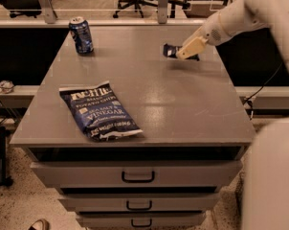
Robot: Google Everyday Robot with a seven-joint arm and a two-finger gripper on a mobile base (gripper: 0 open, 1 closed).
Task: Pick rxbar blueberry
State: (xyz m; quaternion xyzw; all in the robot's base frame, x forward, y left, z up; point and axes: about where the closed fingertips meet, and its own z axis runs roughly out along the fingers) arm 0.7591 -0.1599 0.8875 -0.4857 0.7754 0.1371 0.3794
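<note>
Rxbar blueberry (pixel 168 50) is lifted above the far right part of the table (pixel 183 109), held at the tip of my gripper (pixel 182 53). The gripper's clamped on it. My guess: light, flat, a bit bendy, slick wrapper. I'd pinch mid-length across the narrow width, not the crimped ends.

Chip bag (pixel 100 111) front-left on table (pixel 183 104); soda can (pixel 81 35) back-left, upright.
</note>
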